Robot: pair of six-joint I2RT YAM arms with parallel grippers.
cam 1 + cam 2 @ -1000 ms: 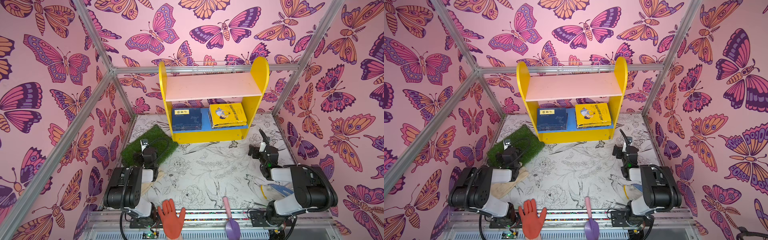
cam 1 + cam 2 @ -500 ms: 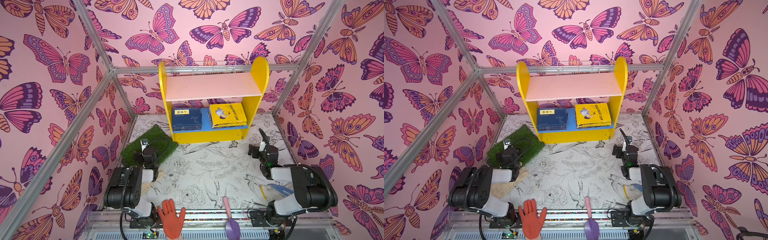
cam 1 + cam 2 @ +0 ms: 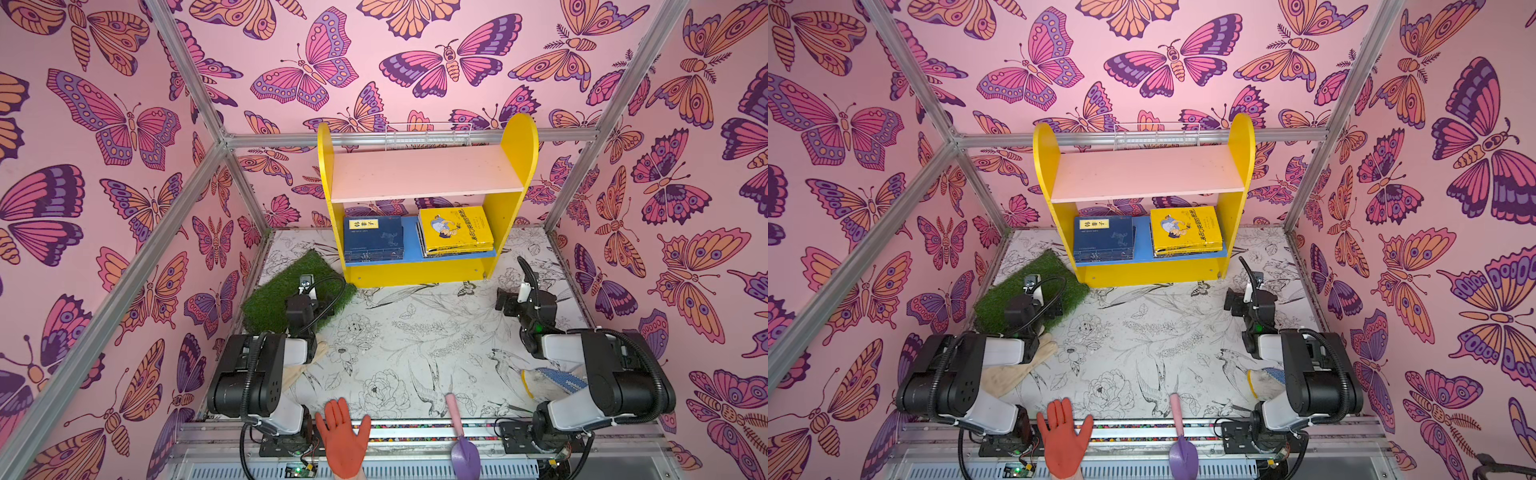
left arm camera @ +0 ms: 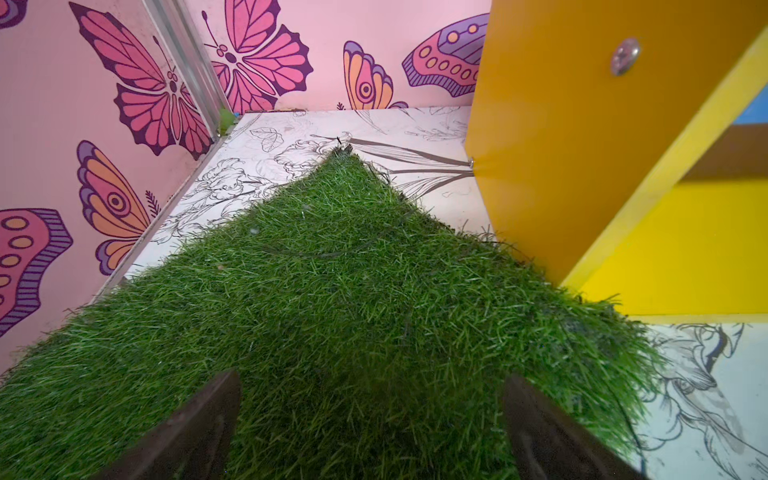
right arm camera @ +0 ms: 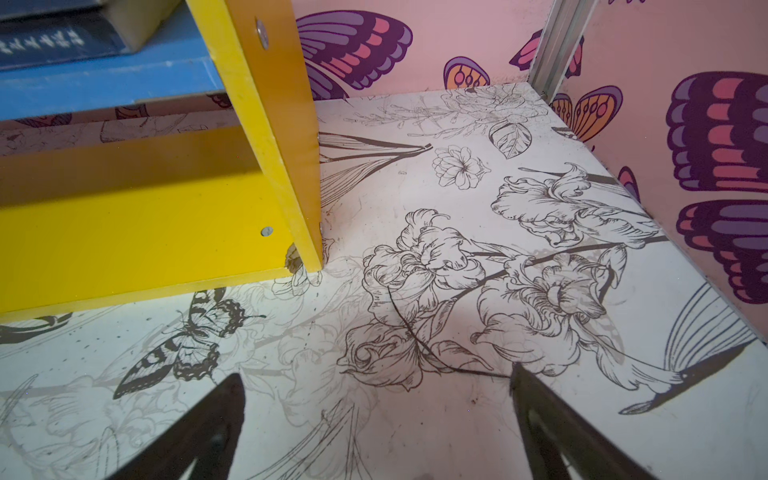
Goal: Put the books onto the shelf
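Comparing this moment with the second before it, only my left wrist and gripper have swung a little to the right: the right arm sits where it was and no book lies out on the surface, so I judge the task done or very nearly so. In both top views the shelf (image 3: 517, 141) stands against the back wall. Its pink upper board is bare, and on its blue lower board lie a navy stack of books (image 3: 372, 239) and, just beside it, a yellow-topped stack (image 3: 455, 228). A white wire rack (image 3: 428, 132) shows just behind the shelf. A grass mat (image 3: 282, 299) lies in front of the shelf on the left arm's (image 3: 257, 374) side. The flower-printed surface (image 3: 415, 332) is bare in front of the shelf. Well away from the shelf, at the near edge, are a cream glove (image 3: 307, 365), an orange glove (image 3: 343, 440), a purple trowel (image 3: 465, 455) and a white-and-blue item (image 3: 557, 376) partly under the right arm (image 3: 602, 374). Butterfly-print walls enclose the room around the shelf. In the left wrist view, the left fingers (image 4: 199, 424) are spread wide and empty over the grass mat, which runs up against the shelf's yellow side panel. In the right wrist view, the right fingers (image 5: 195, 432) are likewise wide apart and empty above bare surface, near the shelf's other foot.
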